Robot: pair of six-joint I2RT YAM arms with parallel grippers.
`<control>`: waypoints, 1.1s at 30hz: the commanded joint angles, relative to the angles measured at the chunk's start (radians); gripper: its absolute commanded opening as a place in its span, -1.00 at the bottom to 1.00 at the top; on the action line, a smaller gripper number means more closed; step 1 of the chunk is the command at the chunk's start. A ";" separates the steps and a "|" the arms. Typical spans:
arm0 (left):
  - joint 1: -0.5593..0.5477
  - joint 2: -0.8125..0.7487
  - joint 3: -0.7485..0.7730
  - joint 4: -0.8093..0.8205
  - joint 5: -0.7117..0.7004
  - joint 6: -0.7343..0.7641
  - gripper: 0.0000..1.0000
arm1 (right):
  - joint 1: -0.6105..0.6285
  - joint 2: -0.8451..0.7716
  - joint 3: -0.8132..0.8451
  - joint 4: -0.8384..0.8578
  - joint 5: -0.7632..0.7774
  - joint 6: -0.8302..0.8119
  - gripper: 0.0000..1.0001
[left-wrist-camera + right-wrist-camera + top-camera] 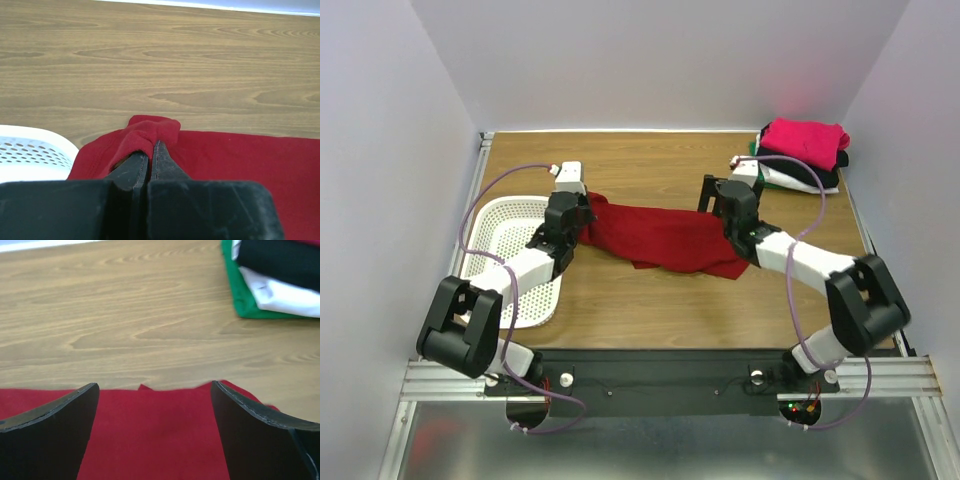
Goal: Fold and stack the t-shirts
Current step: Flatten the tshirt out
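A large dark red t-shirt lies crumpled and stretched across the middle of the table. My left gripper is shut on a bunched fold of its left end, the jaws pressed together with cloth over the tips. At the shirt's right end my right gripper stands wide open. Between its fingers lies flat red cloth, not pinched. A folded stack sits at the back right, with a bright pink shirt on top. Under it are a black, a white and a green shirt.
A white perforated basket lies at the left beside my left arm, and its rim shows at the left of the left wrist view. Bare wood lies behind the red shirt. Grey walls close in the table.
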 commanded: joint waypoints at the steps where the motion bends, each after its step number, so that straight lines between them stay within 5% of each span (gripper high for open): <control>1: 0.006 0.004 0.059 0.045 0.016 0.020 -1.00 | -0.074 0.144 0.140 0.058 -0.175 0.015 0.94; 12: 0.006 0.036 0.071 0.044 0.028 0.029 -1.00 | -0.117 0.434 0.296 -0.017 -0.289 0.032 0.79; 28: 0.006 0.048 0.076 0.045 0.022 0.032 -1.00 | -0.117 0.457 0.240 -0.094 -0.357 0.073 0.63; 31: 0.006 0.050 0.079 0.045 0.017 0.031 -1.00 | -0.117 0.456 0.234 -0.094 -0.351 0.073 0.40; 33: 0.006 0.051 0.080 0.044 0.016 0.032 -1.00 | -0.117 0.463 0.239 -0.098 -0.354 0.067 -0.05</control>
